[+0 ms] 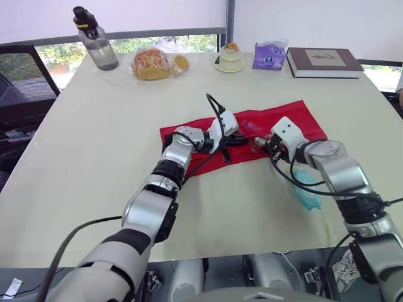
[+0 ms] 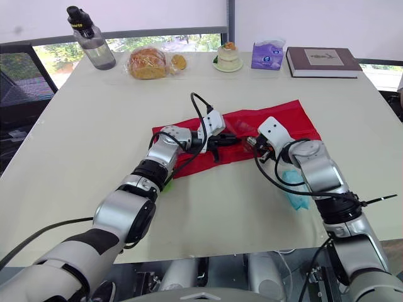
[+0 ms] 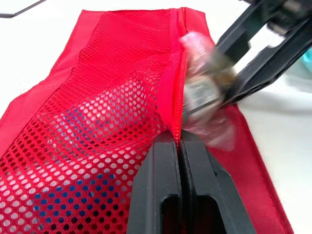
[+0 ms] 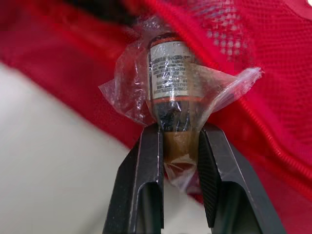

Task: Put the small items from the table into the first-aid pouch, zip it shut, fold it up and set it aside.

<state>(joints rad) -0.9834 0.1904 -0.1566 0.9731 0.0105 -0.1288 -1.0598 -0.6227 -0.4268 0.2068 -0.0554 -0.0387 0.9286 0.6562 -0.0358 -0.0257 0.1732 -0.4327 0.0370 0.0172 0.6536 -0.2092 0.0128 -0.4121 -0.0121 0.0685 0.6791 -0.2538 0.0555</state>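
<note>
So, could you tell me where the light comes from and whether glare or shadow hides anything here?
Left eye view: daylight from the windows behind the table, soft shadows only. Right wrist view: the wrap on the bottle in the right gripper glints, label visible. Left wrist view: the left gripper pinches the pouch in even light; table beyond washed white.

Red first-aid pouch (image 1: 296, 119), unfolded flat at the worktop's centre, mesh pocket up, zip edge pinched by the closed left tool (image 3: 180, 139), small labelled brown vial (image 4: 169, 78) in clear wrap, clamped in the right tool (image 4: 178, 131) at the pouch's opening, teal packet (image 1: 308, 192) on the worktop at the pouch's 5 o'clock
</note>
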